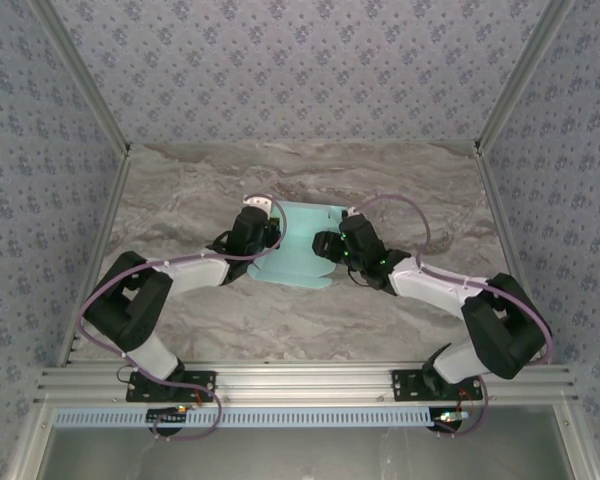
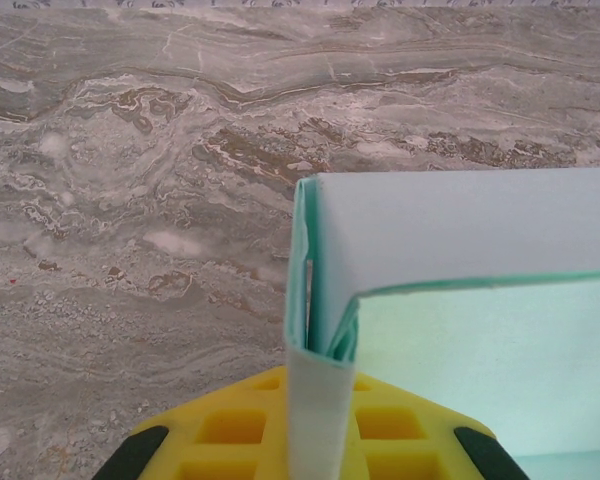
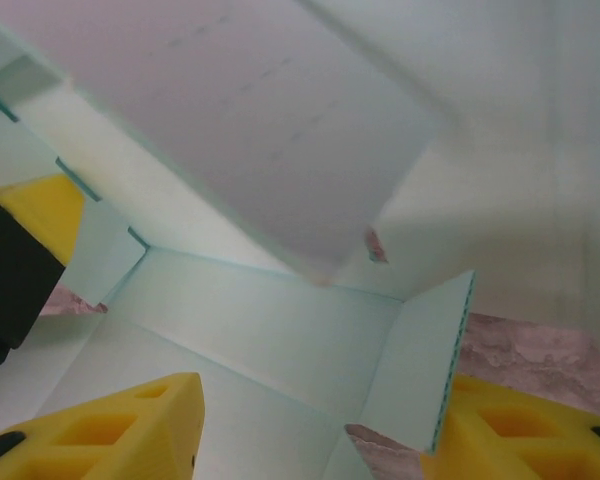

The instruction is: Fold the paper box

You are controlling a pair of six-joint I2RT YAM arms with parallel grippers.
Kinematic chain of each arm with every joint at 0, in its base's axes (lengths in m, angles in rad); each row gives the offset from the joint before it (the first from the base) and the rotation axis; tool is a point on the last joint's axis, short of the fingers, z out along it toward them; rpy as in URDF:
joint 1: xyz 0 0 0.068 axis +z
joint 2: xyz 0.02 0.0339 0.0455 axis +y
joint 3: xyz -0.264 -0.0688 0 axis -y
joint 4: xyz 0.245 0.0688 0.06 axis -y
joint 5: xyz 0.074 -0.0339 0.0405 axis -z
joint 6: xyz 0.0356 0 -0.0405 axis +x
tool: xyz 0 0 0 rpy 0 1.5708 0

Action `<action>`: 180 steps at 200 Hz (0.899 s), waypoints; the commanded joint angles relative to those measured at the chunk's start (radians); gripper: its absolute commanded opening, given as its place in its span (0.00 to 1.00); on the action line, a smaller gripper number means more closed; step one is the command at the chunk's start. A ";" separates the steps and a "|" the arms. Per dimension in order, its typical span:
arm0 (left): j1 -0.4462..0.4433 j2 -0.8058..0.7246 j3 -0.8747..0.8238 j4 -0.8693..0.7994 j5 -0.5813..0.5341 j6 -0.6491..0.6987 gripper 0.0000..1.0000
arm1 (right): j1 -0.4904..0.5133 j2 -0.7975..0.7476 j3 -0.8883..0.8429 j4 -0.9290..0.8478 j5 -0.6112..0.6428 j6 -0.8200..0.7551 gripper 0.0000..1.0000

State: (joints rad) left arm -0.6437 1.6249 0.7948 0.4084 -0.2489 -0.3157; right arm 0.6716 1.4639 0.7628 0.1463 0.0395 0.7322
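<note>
Walls: blue-grey floral paper, closing three sides of the work area.
Table: marble-patterned top in grey and brown, with both arm bases on the rail at its near edge.
Arms: the left one reaches in from the near left and the right one from the near right; both bend toward the middle of the table.
Box: pale cyan card, partly folded, lying at the centre of the table between the two claws, one at each end.
Box, inside: the right wrist view makes out a flat card floor, a wall standing up from a crease, and a large panel tilted overhead.
Box, left corner: two upright walls meet at a folded corner, with greenish cut edges along their tops.
Left claw: at the box's left end, jaws narrow, pinching card.
Strip: a narrow card tab running down from that corner, held between the left claw's yellow fingers.
Right claw: at the box's right end, yellow fingers set wide apart, one over the card floor and the other over bare table outside.
Short flap: upright between those fingers, just beside the table-side one; I cannot tell if they touch.
</note>
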 commanded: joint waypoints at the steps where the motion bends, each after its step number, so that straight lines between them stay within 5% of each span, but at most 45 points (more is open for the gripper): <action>1: -0.011 -0.015 0.015 0.040 0.032 -0.004 0.11 | 0.018 0.041 0.063 0.020 -0.047 -0.060 0.56; 85: -0.012 -0.004 0.026 0.030 0.039 0.004 0.11 | 0.069 0.111 0.188 -0.157 0.000 -0.236 0.53; 180: 0.022 -0.028 0.022 -0.009 0.024 -0.037 0.11 | 0.030 -0.150 0.292 -0.582 0.016 -0.536 0.61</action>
State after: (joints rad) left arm -0.6388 1.6249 0.7956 0.3923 -0.2501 -0.3244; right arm 0.7212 1.4117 1.0077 -0.2855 0.0807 0.3126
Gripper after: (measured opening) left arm 0.116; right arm 0.607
